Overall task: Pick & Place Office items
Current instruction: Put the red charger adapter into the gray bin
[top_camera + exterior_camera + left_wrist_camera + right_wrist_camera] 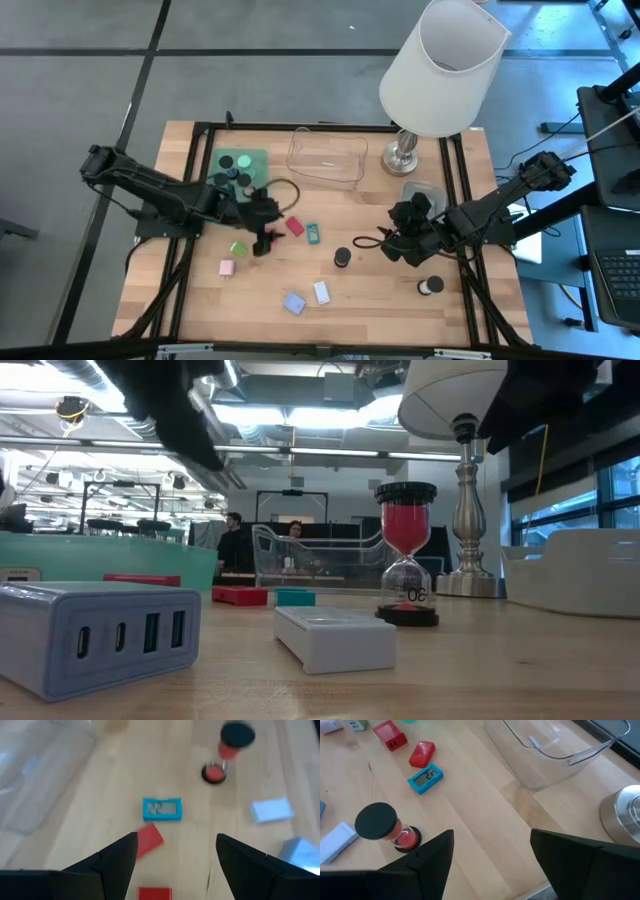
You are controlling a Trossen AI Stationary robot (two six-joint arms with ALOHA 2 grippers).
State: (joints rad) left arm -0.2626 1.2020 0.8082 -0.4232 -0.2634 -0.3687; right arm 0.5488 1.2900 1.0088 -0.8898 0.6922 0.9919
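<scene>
Small office items lie scattered on the wooden table: a red block (149,839), a teal piece with a display (161,808), a black-capped red sand timer (382,825), a green piece (238,247), a pink piece (227,267) and light-blue pieces (294,302). My left gripper (175,840) is open and slants down above the red block. Another red piece (154,893) lies below, between its fingers. My right gripper (491,836) is open, slanting down over bare wood to the right of the sand timer (342,257). Neither gripper holds anything.
A green tray (240,165) with dark pieces stands at the far left, with a clear tray (327,157) beside it. A white lamp (440,70) stands on its metal base (402,155) at the far right. A black-capped white sand timer stands near the front right.
</scene>
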